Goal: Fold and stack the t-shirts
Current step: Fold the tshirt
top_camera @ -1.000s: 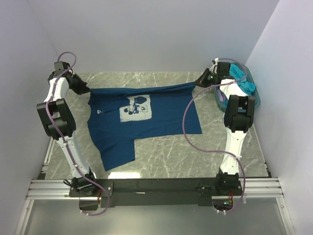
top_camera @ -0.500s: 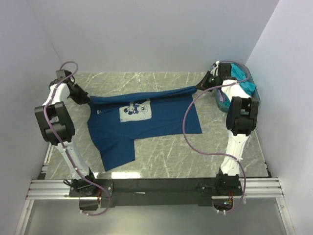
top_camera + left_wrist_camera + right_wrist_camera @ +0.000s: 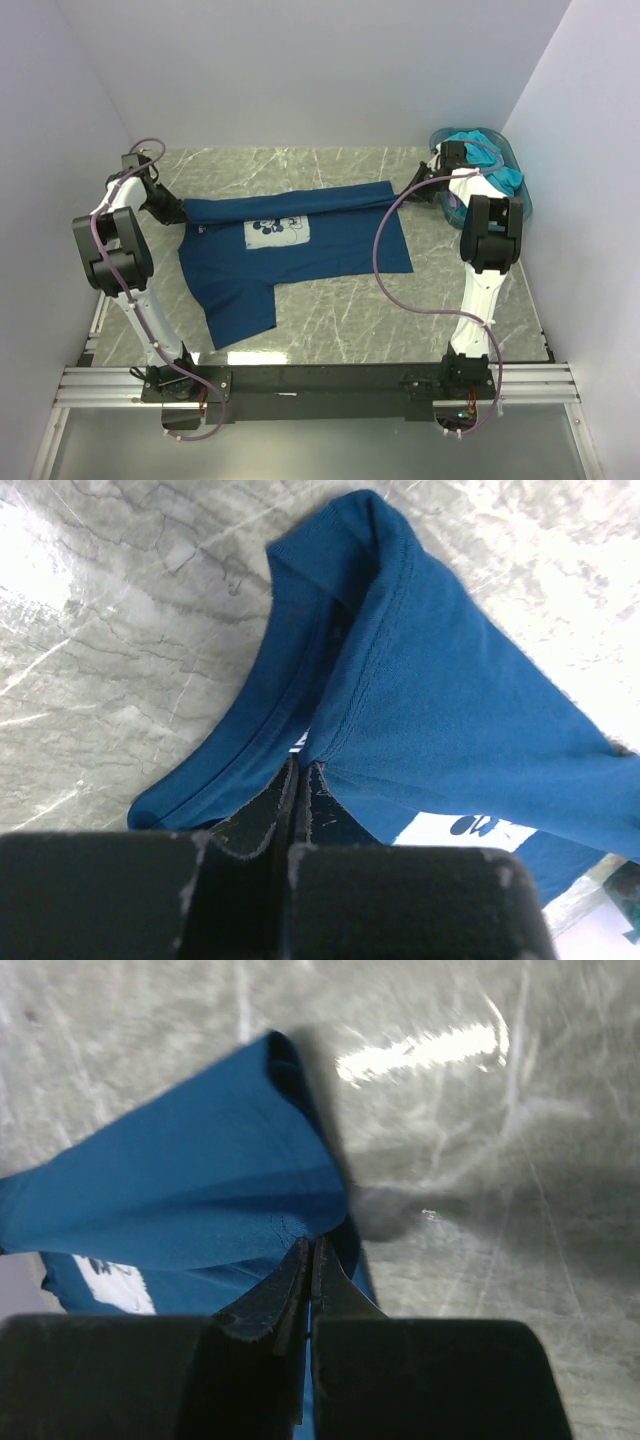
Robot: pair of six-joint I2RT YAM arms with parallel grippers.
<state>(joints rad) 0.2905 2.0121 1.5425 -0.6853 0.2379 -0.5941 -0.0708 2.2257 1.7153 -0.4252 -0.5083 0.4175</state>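
A dark navy t-shirt (image 3: 330,250) with a white chest print (image 3: 277,231) lies spread on the marble table. Its far edge is lifted and folded forward over the top of the print. My left gripper (image 3: 178,211) is shut on the fold's left corner, and in the left wrist view the cloth (image 3: 450,710) runs away from my left gripper (image 3: 300,766). On the fold's right corner my right gripper (image 3: 407,191) is shut; the right wrist view shows the cloth (image 3: 200,1190) pinched at my right gripper (image 3: 311,1244). A turquoise t-shirt (image 3: 492,160) lies bunched in the basket.
The teal plastic basket (image 3: 524,205) stands at the back right, against the right wall and beside the right arm. White walls close in the table on the left, back and right. A purple cable (image 3: 384,260) loops over the shirt's right edge.
Both grippers have come down and toward the near side with the shirt's far edge. The raised fold now lies lower and covers more of the white print.
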